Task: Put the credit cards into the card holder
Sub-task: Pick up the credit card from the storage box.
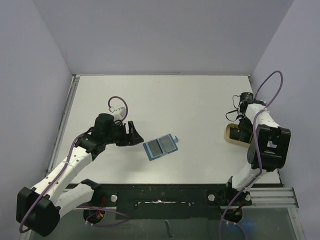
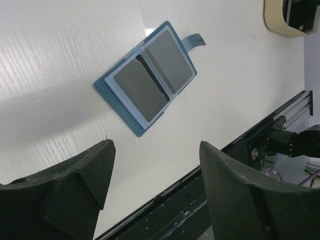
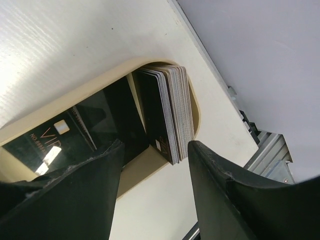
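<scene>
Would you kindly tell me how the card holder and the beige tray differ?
The card holder is teal-blue and lies open mid-table; the beige tray sits near the right edge. The card holder lies ahead of the left gripper, untouched; the tray has the right gripper above its stack of cards. Both rest on the table.

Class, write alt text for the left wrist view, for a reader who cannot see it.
A teal card holder lies open on the white table, showing two grey panels inside, its snap tab pointing up and right. The left claw hangs open and empty in the foreground; a beige tray shows top right.
</scene>
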